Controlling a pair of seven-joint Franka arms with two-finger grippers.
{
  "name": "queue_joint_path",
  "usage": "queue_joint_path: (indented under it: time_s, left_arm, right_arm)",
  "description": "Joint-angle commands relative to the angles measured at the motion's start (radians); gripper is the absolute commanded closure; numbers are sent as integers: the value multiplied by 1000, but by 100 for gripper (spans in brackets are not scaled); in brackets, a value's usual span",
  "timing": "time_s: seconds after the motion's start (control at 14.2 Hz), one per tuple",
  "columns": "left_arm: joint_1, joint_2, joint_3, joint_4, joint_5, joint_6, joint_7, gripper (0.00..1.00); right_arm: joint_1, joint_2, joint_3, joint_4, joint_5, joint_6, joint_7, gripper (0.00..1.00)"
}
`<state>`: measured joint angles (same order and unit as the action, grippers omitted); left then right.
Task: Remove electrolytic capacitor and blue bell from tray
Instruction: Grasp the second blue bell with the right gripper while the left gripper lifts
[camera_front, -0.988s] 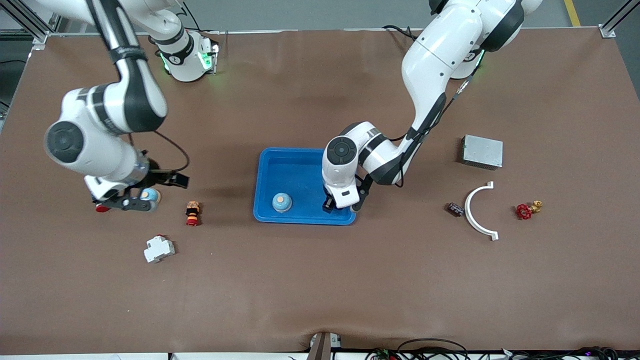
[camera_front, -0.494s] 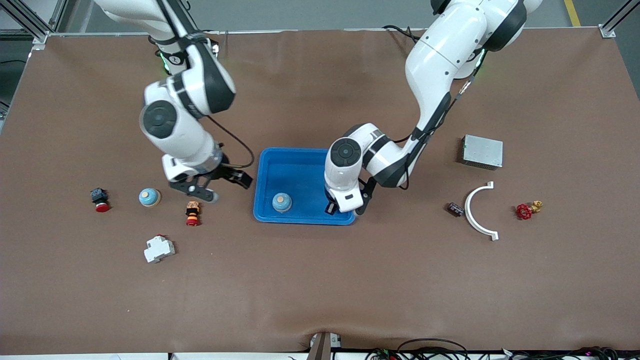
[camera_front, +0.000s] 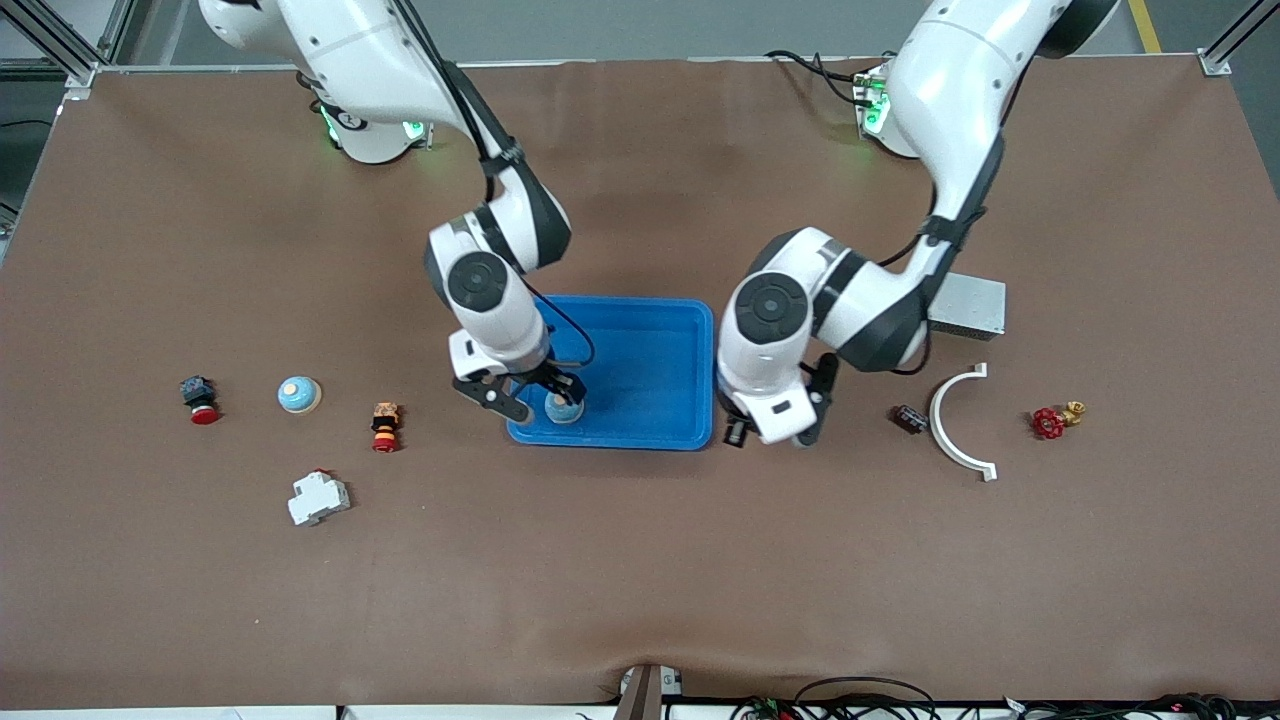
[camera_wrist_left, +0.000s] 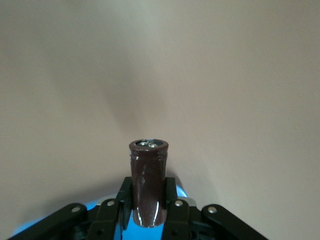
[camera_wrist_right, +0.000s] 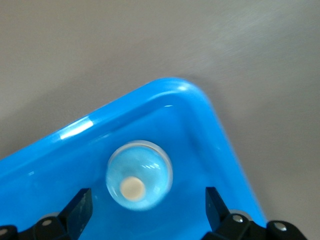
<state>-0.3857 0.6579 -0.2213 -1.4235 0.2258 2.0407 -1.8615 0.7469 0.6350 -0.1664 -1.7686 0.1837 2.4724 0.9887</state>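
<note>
A pale blue bell with a tan button sits in the blue tray, in the corner nearest the front camera at the right arm's end. My right gripper hangs open just over it. In the right wrist view the bell lies between the spread fingers of the right gripper, untouched. My left gripper is over the bare table beside the tray, toward the left arm's end. It is shut on a dark brown capacitor, held upright in the left gripper.
A second pale blue bell, a red push button, an orange-red button and a white breaker lie toward the right arm's end. A grey box, a white curved piece, a small dark part and a red valve lie toward the left arm's end.
My right arm has swung from the loose bell at its end of the table to over the bell in the tray. My left gripper has moved off the tray toward the left arm's end.
</note>
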Motion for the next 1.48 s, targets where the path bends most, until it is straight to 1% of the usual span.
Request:
queue_joint_path:
  time_s: [0.0,0.28,0.42,0.56,0.63,0.71,0.78,0.92,1.06,1.13,1.27,1.41]
  left_arm:
    - [105,-70,-7,-119,6,-13,123,100]
    - [234,-109,-7,-218,9,-45,335,100]
    - [312,-139,-7,-279,10,-48,524,100]
    - [387,-141,-7,-298,16,-48,649,100]
    - [424,-138,-7,-299,20,-48,697,100]
    - [450,-133,-7,-301,20,-48,734,100]
    - [465,-133,-6,-316,23,-36,751,100]
    - [487,-133,-6,-353,61,10,766,100]
    - [521,-133,-6,-380,108,35,788,100]
    - [545,-133,-6,-402,118,62,821,100]
    - [591,-123,-7,-449,118,160,878,100]
    - [593,-101,-6,-457,118,205,878,100]
  right_arm:
    - [11,127,-12,158,16,-20,44,0]
    - [28,156,-12,161,13,-1,42,0]
    - [31,163,-12,158,10,16,41,0]
    - [32,167,-12,156,7,14,39,0]
    - [32,166,-12,155,7,11,32,28]
    - [35,164,-12,155,4,5,24,62]
    - [37,163,-12,156,3,2,15,100]
    - [32,153,-12,158,7,-21,16,100]
    - [23,124,-15,169,7,-108,8,100]
    - [11,97,-15,179,7,-166,-4,100]
    - [-27,40,-13,196,14,-283,-76,100]
    - [-69,-23,-12,198,14,-370,-140,100]
